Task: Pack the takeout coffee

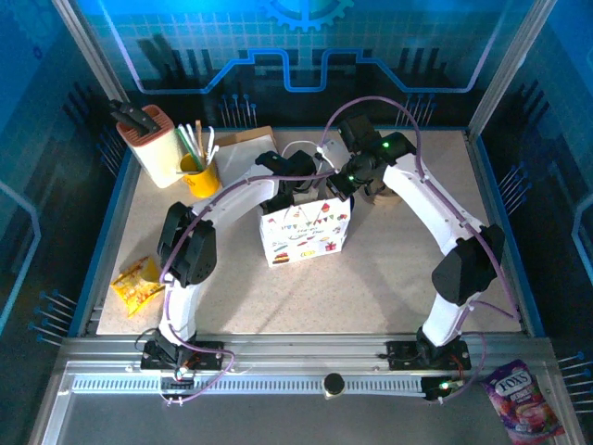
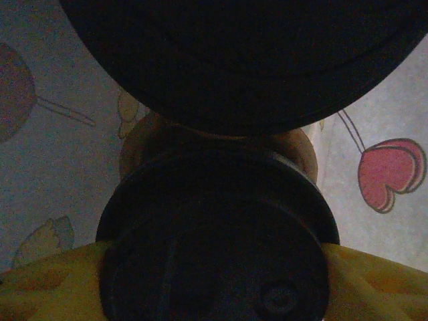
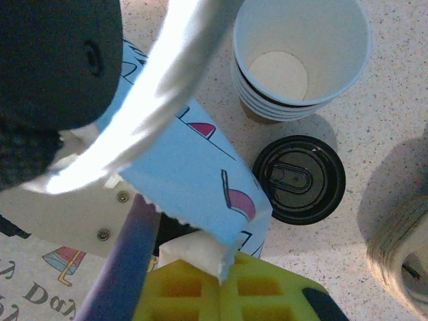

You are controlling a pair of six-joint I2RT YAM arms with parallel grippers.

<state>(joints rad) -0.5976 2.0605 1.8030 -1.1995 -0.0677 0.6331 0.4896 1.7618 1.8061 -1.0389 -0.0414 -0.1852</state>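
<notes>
Tan paper cup (image 2: 297,148) capped with a round black lid (image 2: 214,231)

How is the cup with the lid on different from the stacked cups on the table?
The lidded cup is capped in black; the stacked cups are open, white insides showing, a loose lid beside them. The lidded cup is single, against the printed bag; the stacked cups are nested on the table. Both are tan paper.

Tan-brown lidded cup (image 2: 214,234), round black lid facing the camera, inside the printed bag (image 2: 60,174), stack of cups (image 3: 301,60), white insides, unlidded, upright on the table (image 3: 394,87), loose black lid (image 3: 299,179) flat just beside
</notes>
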